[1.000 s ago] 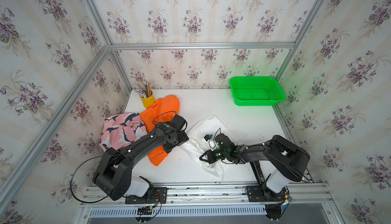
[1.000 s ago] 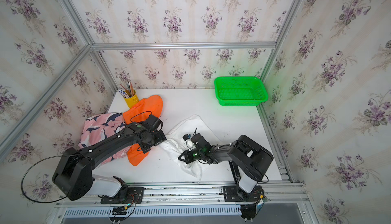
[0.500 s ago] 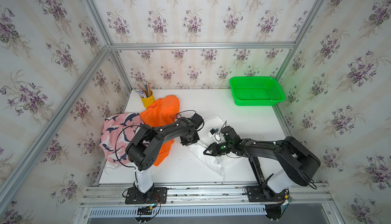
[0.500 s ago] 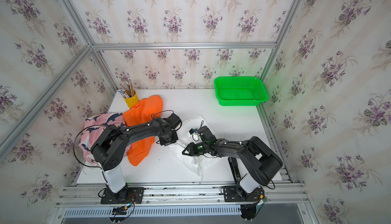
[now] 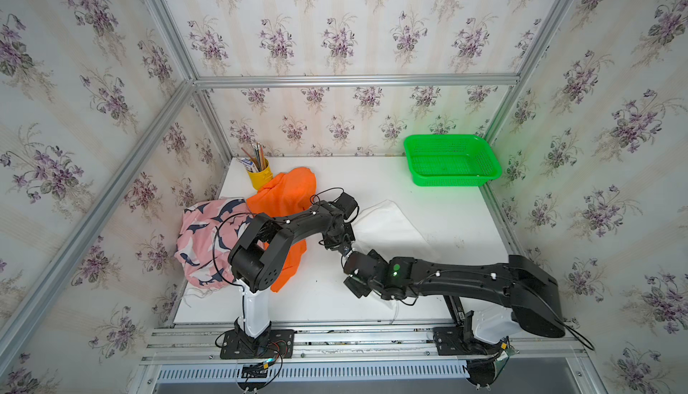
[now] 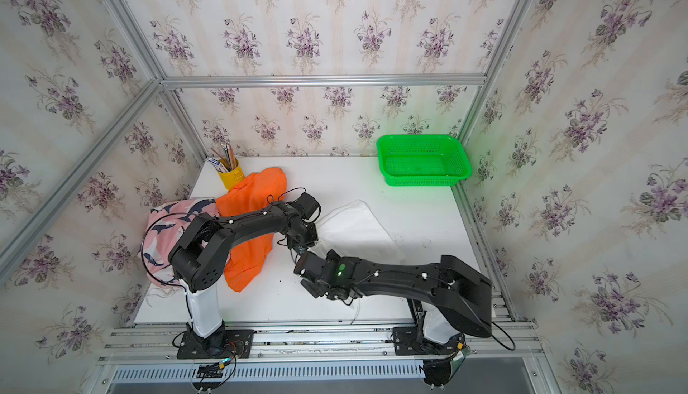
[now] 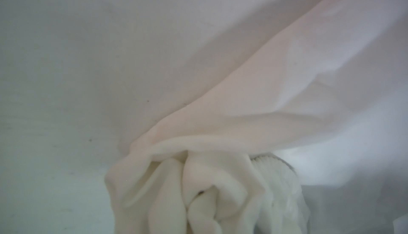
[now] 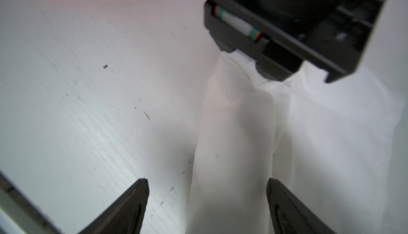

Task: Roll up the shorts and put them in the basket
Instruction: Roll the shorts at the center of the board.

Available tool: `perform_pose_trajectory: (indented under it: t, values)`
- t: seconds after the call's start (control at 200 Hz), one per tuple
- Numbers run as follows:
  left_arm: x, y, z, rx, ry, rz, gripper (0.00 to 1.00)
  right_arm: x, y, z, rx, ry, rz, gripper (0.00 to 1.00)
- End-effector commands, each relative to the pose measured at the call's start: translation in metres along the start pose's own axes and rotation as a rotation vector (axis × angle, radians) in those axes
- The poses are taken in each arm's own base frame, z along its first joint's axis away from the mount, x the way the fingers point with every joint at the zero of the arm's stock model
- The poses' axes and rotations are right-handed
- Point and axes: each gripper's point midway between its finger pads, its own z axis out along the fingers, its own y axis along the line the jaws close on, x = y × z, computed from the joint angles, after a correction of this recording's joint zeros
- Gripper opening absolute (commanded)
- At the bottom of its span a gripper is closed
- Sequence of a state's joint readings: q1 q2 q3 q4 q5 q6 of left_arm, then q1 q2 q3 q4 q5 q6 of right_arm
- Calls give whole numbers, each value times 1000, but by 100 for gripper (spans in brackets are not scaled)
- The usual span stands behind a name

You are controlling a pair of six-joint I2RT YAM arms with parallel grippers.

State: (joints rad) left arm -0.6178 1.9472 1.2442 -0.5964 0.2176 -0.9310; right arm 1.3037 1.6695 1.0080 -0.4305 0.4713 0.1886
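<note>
The white shorts [image 5: 387, 224] [image 6: 357, 224] lie in the middle of the table, with one long fold raised. My left gripper [image 5: 344, 249] [image 6: 301, 249] is shut on the far-left end of that fold. In the left wrist view bunched white cloth [image 7: 209, 188] hides the fingers. My right gripper [image 8: 206, 183] [image 5: 348, 262] is open just in front of the left one, its fingers astride the fold without touching it. The left gripper's fingers [image 8: 271, 73] pinch the cloth ahead of it. The orange shorts [image 5: 283, 195] and the pink shark-print shorts [image 5: 201, 239] lie heaped at the left.
A green basket [image 5: 450, 180] stands at the back right corner. A yellow cup of pencils [image 5: 259, 178] stands at the back left, touching the orange cloth. The left arm reaches over the orange shorts. Bare white table [image 5: 372, 176] shows between cloth and basket.
My left gripper moved right from the orange shorts to the white ones and shut on their fold. My right gripper opened and let go of the white cloth.
</note>
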Motion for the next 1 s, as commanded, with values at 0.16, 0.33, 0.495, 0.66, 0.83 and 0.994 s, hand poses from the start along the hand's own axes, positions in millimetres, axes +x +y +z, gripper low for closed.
perform_pose_trajectory:
  t: [0.16,0.33,0.495,0.66,0.83,0.994]
  values:
    - [18,34,15,-93,69,-4,31,40,-25,46,303,153,-181,59]
    - [14,50,-13,-96,20,-6,73,30,22,40,-30,116,-51,13]
    - [9,81,-69,-153,-82,-16,96,-7,61,2,-508,28,201,4]
    - [18,90,-116,-164,-150,-19,99,-36,60,-31,-984,-40,475,2]
    - [34,78,-114,-158,-139,21,99,-31,34,-18,-1184,1,644,2]
    - [32,41,-82,-137,-94,69,98,0,16,17,-1254,123,815,2]
